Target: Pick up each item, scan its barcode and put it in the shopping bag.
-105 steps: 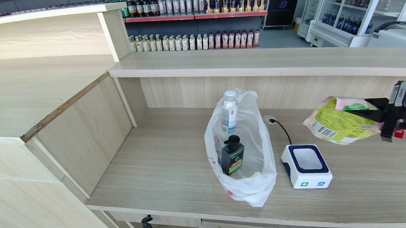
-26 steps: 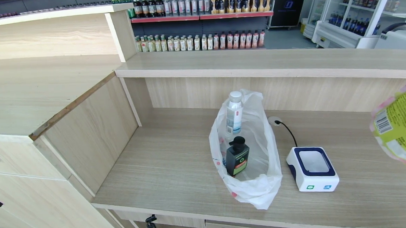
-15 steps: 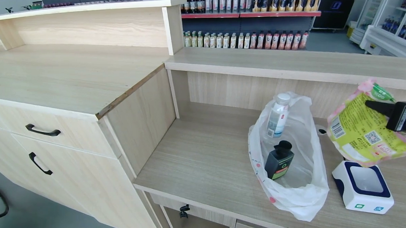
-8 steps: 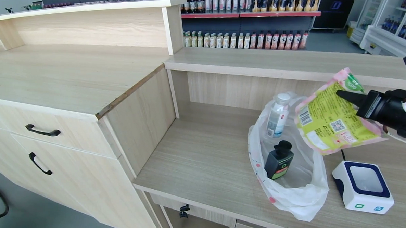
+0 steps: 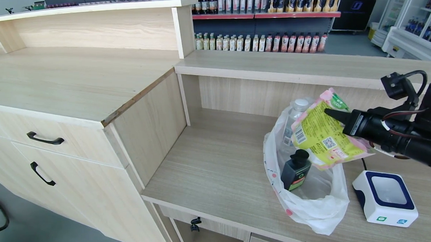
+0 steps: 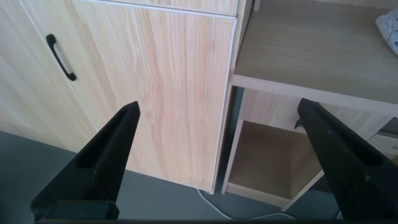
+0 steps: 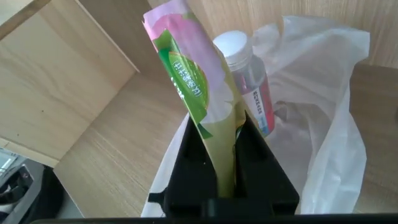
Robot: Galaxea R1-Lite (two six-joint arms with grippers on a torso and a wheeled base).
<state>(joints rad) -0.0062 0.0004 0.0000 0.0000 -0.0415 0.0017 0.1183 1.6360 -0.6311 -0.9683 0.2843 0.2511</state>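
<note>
Two items fill our shopping bag (image 5: 314, 211) — clear bottle (image 5: 290, 126), pump bottle (image 5: 295, 170) — scanner (image 5: 384, 198) just right; right gripper (image 5: 332, 114) above, clamping our pouch (image 5: 321, 138).

Yellow-green snack pouch (image 5: 323, 138), edged pink; shopping bag (image 5: 314, 211) translucent white with red dots; pump bottle (image 5: 295, 168) black; scanner (image 5: 384, 199) white, navy-framed; surface (image 5: 217, 164) pale wood grain.

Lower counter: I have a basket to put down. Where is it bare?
Bare: the lower counter between the side panel and the shopping bag. Crowded: the bag, the scanner beside it, and the right tool holding the pouch over the bag.
</note>
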